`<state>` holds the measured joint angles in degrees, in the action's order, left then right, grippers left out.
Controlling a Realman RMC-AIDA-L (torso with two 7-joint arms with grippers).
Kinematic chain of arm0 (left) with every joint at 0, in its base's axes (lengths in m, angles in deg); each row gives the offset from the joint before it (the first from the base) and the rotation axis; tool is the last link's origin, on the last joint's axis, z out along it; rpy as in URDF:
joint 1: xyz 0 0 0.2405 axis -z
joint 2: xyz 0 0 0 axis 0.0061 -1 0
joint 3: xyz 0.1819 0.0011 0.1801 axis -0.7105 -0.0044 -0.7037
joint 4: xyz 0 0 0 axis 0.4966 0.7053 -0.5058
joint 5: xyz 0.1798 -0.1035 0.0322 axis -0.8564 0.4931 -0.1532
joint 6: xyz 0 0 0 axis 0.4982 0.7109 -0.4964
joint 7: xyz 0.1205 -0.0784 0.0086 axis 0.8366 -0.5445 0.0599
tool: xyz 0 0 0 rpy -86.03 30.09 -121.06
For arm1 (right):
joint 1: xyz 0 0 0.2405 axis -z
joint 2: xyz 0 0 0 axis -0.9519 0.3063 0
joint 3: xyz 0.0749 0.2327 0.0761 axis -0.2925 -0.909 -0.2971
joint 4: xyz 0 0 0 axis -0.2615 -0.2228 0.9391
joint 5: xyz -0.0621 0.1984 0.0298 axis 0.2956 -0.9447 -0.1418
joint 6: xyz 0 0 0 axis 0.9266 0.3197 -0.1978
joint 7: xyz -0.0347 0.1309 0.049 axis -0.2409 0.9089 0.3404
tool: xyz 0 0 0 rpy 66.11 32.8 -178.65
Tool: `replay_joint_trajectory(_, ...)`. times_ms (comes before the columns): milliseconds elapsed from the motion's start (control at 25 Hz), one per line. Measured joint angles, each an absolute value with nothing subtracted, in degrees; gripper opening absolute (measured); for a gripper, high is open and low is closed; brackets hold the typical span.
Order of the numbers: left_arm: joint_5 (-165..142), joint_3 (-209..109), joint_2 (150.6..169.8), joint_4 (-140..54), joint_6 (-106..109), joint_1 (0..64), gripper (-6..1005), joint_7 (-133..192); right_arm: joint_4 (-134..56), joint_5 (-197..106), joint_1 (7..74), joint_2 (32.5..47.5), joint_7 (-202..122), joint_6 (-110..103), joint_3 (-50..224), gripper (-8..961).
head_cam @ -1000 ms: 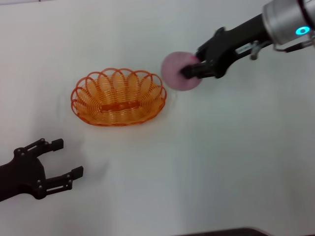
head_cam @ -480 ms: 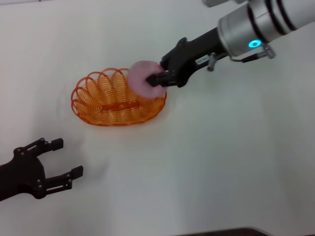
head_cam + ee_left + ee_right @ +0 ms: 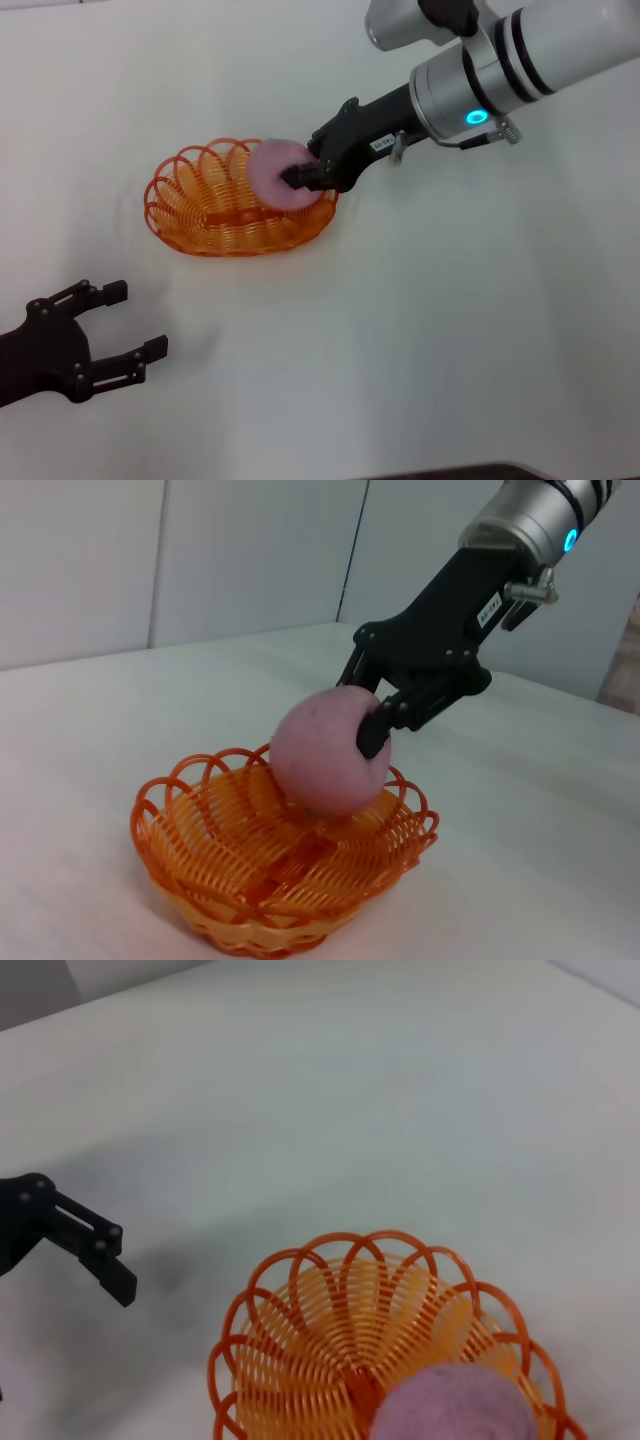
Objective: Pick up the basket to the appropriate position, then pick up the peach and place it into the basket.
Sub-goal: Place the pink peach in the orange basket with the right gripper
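Observation:
The orange wire basket (image 3: 195,205) stands on the white table left of centre; it also shows in the left wrist view (image 3: 200,860) and the right wrist view (image 3: 330,1330). My right gripper (image 3: 300,174) is shut on the pale pink peach (image 3: 272,172) and holds it over the basket's right half, just above the bottom. The peach also shows in the left wrist view (image 3: 320,755) and the right wrist view (image 3: 455,1405). My left gripper (image 3: 135,325) is open and empty near the table's front left, apart from the basket.
The white table (image 3: 450,330) spreads all round. The right arm (image 3: 480,80) reaches in from the upper right over the table. The left gripper also shows in the right wrist view (image 3: 85,1250).
My right gripper has carried the peach leftward from beside the basket's right rim to over the basket and lowered it. The left gripper and the basket have not moved.

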<state>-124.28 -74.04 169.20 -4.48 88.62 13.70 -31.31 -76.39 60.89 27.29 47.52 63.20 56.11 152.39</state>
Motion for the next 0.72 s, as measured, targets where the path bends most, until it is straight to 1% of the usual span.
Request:
replay_joint_trajectory(360, -124.2, -74.0, 169.2, -4.4, 88.8, 13.7, 888, -31.3, -75.6, 60.6, 27.4, 47.51, 62.3, 55.8, 152.7, 216)
replay_joint_trajectory(680, -124.1, -73.5, 169.2, -4.3, 89.2, 13.8, 889, -31.3, -75.6, 60.6, 27.9, 47.52, 61.4, 55.3, 153.0, 304)
replay_joint_trajectory(720, -124.1, -73.4, 169.2, -4.3, 89.2, 13.8, 889, -31.3, -75.6, 60.6, 27.9, 47.51, 61.3, 55.3, 153.0, 355)
